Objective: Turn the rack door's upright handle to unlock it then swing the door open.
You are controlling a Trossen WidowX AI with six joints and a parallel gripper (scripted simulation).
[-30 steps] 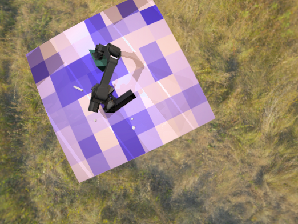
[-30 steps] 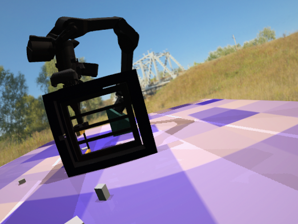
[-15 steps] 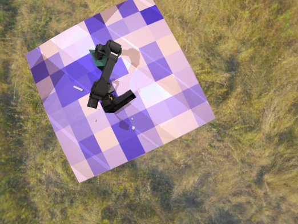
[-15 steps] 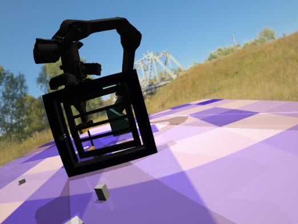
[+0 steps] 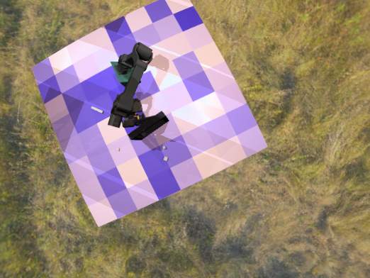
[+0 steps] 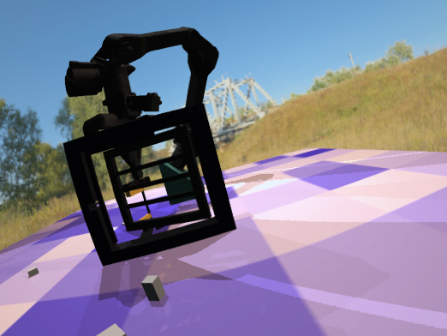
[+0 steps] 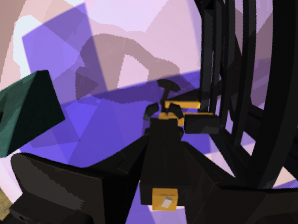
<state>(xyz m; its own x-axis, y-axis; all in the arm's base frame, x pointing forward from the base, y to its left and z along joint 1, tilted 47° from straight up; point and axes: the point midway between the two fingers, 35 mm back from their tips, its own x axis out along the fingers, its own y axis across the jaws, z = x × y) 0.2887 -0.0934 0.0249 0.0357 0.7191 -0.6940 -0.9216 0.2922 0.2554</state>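
1. Presently, we see the upright handle beside the black rack frame.
2. Our gripper is clamped on the handle; we cannot tell its exact turn.
3. Our arm arches above.
4. Farther out, a green wedge-like piece and a pale stick occupy the checkered table.

Headroom over the door frame is open, with the arm bent behind it. On the frame side, sideways room at the gripper is blocked by the dark bars (pretty tight in there). More room is left toward the green block, which stands well apart.
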